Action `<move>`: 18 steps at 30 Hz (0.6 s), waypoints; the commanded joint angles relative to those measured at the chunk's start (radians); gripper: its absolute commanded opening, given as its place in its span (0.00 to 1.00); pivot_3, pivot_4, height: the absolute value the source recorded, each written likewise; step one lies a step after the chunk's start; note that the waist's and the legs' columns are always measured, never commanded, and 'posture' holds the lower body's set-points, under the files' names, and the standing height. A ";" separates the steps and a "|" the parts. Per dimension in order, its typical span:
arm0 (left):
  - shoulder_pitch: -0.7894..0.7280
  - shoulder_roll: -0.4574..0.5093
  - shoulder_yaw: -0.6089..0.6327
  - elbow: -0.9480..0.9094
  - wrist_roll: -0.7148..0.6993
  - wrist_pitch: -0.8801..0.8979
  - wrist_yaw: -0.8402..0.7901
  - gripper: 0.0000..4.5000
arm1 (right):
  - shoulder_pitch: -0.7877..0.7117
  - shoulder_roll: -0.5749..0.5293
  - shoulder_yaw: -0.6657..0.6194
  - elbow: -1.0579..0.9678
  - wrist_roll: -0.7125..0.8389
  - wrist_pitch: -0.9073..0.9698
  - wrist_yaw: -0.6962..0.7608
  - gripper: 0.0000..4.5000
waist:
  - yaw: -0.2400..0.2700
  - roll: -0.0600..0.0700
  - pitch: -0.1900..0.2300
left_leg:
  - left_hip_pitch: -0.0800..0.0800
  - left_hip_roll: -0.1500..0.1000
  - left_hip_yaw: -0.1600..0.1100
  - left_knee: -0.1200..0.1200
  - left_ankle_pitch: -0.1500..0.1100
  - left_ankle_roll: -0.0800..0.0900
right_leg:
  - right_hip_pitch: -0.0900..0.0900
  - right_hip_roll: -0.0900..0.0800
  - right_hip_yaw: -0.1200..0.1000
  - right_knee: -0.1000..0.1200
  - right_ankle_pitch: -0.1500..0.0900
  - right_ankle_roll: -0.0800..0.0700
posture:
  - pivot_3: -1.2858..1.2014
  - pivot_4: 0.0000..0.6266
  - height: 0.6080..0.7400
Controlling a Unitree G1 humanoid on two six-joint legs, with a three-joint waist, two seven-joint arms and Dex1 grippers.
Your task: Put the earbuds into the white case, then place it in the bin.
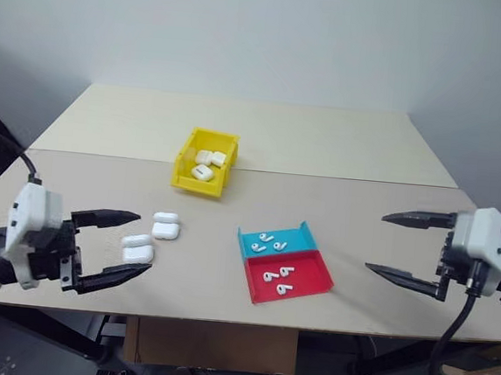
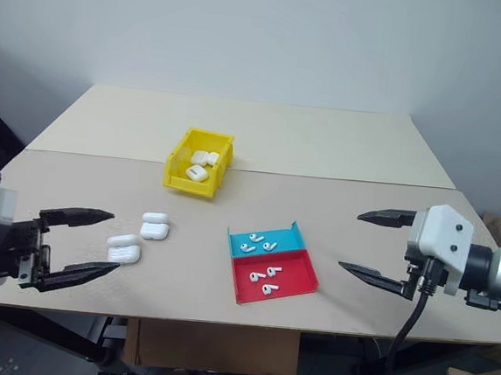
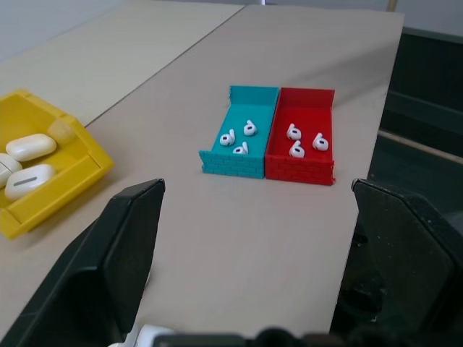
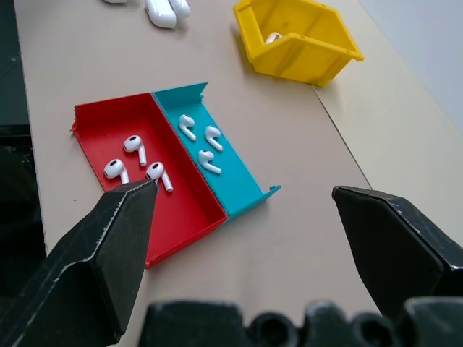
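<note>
Hovering wide open and empty, left gripper (image 1: 131,245) and right gripper (image 1: 386,243) flank blue tray (image 1: 277,240), red tray (image 1: 288,277), center frame; yellow bin (image 1: 204,162) behind

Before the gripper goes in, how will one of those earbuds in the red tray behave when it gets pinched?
The earbuds look tiny, glossy and rounded, so one will probably slip or squirt out of a pinch. They lie loose in the red tray, so a nudge likely slides or rolls one against the low wall. They seem very light, so the wide right gripper may flick one away.
</note>
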 commanded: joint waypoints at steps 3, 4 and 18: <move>0.017 -0.002 0.054 -0.055 -0.042 0.031 0.050 1.00 | -0.025 -0.010 -0.010 -0.007 0.024 0.009 -0.001 1.00 | 0.001 0.000 0.000 | 0.000 0.000 0.000 0.000 0.000 0.000 | 0.000 0.000 0.000 0.000 0.000 0.000 | 0.52 0.24 1.00; 0.020 -0.004 0.057 -0.060 -0.039 0.029 0.056 1.00 | -0.027 -0.010 -0.004 -0.004 0.018 0.003 0.001 1.00 | 0.001 0.000 0.000 | 0.000 0.000 0.000 0.000 0.000 0.000 | 0.000 0.000 0.000 0.000 0.000 0.000 | 0.52 0.24 1.00; 0.072 -0.138 0.037 -0.337 0.218 0.056 0.503 1.00 | -0.124 0.015 0.104 0.068 -0.019 -0.058 0.001 1.00 | 0.001 0.000 0.000 | 0.000 0.000 0.000 0.000 0.000 0.000 | 0.001 0.000 0.000 0.000 0.000 0.000 | 0.52 0.24 1.00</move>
